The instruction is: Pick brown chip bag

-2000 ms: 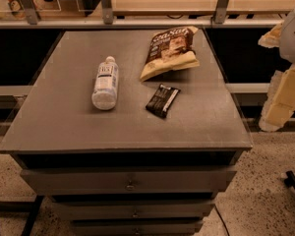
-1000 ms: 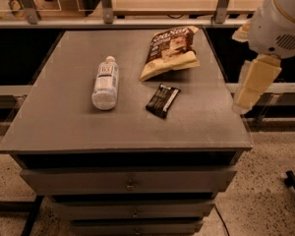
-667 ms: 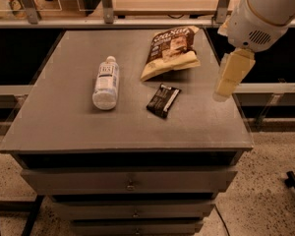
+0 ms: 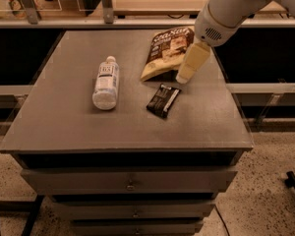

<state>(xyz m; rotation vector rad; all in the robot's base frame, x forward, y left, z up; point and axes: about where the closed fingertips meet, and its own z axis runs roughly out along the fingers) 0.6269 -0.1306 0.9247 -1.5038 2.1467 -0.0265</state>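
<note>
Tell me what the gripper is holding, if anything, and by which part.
Nothing seems held. The gripper is at the right edge of the chip bag, which lies on the table.

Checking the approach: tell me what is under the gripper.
The gripper covers the chip bag's lower right edge; beside its tip, grey tabletop shows. Contact with the bag cannot be told.

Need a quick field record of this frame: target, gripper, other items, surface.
target: crinkly brown chip bag with cream lower part, lying at the rear right of the top
gripper: cream gripper, at the bag's lower right edge; contact cannot be told
other items: clear plastic bottle with white label, lying on its side, left; small flat black wrapper, in front of the bag
surface: grey drawer cabinet top
</note>
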